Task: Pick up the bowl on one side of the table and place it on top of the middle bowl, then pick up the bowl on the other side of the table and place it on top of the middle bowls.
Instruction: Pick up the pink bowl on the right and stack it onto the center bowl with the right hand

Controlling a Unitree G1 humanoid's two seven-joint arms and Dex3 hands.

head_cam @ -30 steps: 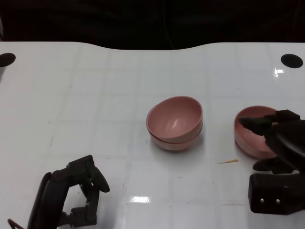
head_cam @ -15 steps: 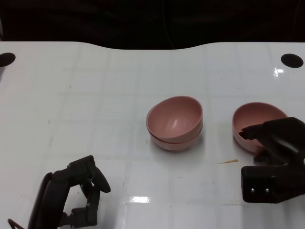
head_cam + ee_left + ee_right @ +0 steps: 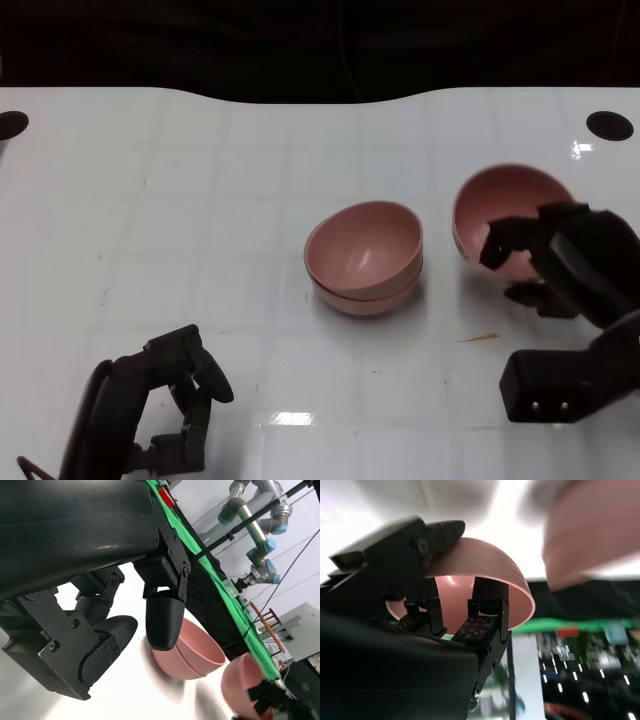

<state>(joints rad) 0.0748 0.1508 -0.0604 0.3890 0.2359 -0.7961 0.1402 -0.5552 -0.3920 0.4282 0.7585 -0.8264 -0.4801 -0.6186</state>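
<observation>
Two pink bowls sit nested as a stack [image 3: 364, 257] at the table's middle, also seen in the left wrist view as the stack [image 3: 192, 651]. My right hand [image 3: 565, 262] grips a third pink bowl [image 3: 497, 206] by its near rim and holds it tilted, lifted off the table to the right of the stack. In the right wrist view its fingers [image 3: 482, 620] reach inside that bowl [image 3: 480, 567], thumb on the outside. My left hand [image 3: 165, 400] rests low at the front left, fingers nearly closed and holding nothing.
The white table [image 3: 200, 200] has dark round holes at its far left corner [image 3: 12, 124] and far right corner [image 3: 609, 125]. A small brown sliver [image 3: 478, 338] lies in front of the right bowl. Other robot arms [image 3: 260, 520] stand beyond the table.
My right hand has closed on the right bowl's rim, lifted it off the table, tilted it and moved it slightly left and away. The left hand has not moved.
</observation>
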